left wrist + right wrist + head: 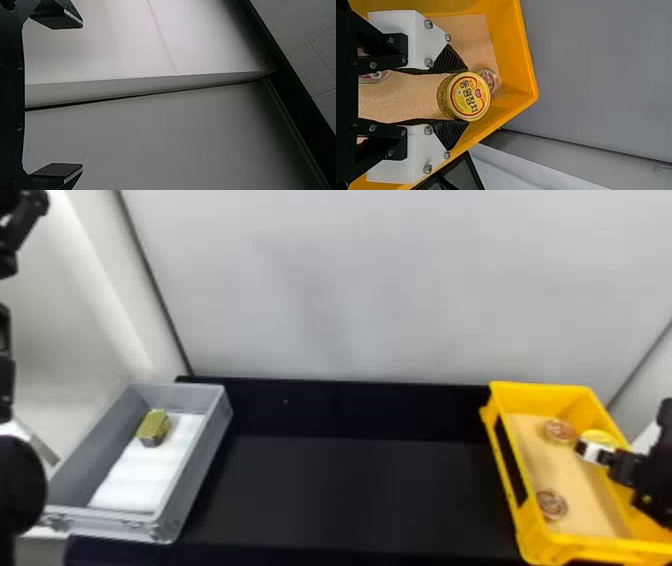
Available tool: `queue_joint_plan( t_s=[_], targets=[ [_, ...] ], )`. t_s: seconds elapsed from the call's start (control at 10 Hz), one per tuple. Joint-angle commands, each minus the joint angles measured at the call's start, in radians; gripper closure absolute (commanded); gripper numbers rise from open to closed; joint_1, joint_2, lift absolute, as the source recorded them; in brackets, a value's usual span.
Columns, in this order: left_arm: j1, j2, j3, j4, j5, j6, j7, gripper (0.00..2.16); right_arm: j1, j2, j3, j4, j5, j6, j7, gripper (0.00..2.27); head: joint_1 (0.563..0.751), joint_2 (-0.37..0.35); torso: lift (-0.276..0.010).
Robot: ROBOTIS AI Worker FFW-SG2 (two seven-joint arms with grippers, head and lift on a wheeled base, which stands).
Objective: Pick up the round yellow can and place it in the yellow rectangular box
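My right claw (468, 96) pinches the round yellow can (470, 97) over the yellow box (510, 51) — stiff, likely dense, its wall maybe slick — best held squarely across both sides.

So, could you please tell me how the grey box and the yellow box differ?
The grey box stands on the robot's left, the yellow box on its right. A white liner covers much of the grey box's floor, while the yellow box has a tan one. One blocky gold item lies in the grey box, but two round pieces lie in the yellow box. Both are rectangular and open-topped.
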Motion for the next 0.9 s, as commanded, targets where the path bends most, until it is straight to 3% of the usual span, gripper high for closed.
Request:
queue_joint_plan(
  t_s=[0.0,0.8],
  targets=[
    [0.001,-0.001,0.0,0.0,0.0,-0.002,0.0,0.03,0.001,-0.016,-0.004,0.074,0.009,-0.034,0.041,0.74,0.694,0.054,-0.003],
    [-0.003,-0.001,-0.003,0.0,0.0,-0.002,-0.005,0.02,-0.048,-0.039,0.006,0.224,0.005,-0.021,0.097,0.74,0.694,0.054,-0.003]
  ],
)
